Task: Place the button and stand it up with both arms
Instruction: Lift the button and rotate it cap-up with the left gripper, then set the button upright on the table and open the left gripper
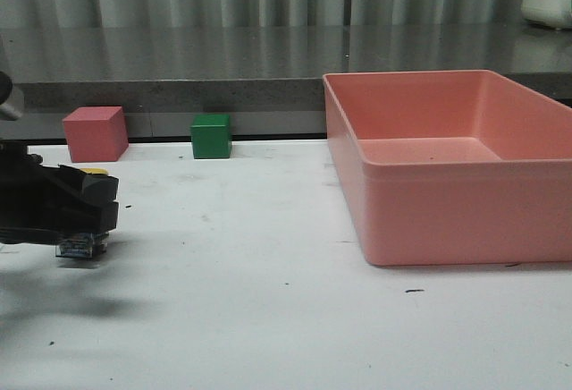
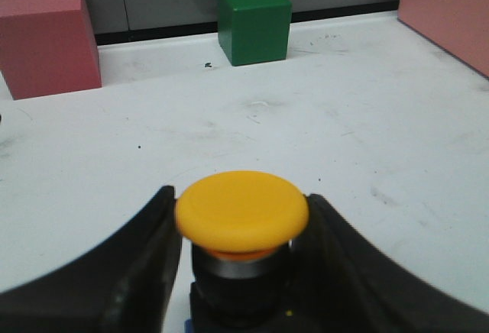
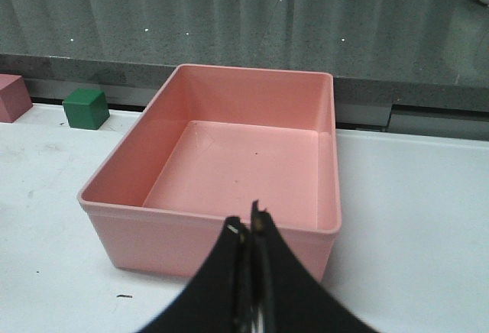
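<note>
The button [image 2: 241,211] has a yellow mushroom cap, a black body and a blue-and-black base. It stands upright between the fingers of my left gripper [image 2: 241,234], which is shut on it. In the front view the left gripper [image 1: 89,204] is at the far left of the white table, with the cap's edge [image 1: 95,172] showing above it and the base [image 1: 82,247] just below it, at or just above the table. My right gripper [image 3: 250,230] is shut and empty, near the front wall of the pink bin [image 3: 206,234]. The right arm is out of the front view.
A large empty pink bin [image 1: 447,220] fills the right side of the table. A pink cube [image 1: 95,133] and a green cube [image 1: 211,135] stand at the table's back edge, beyond the left gripper. A grey counter runs behind.
</note>
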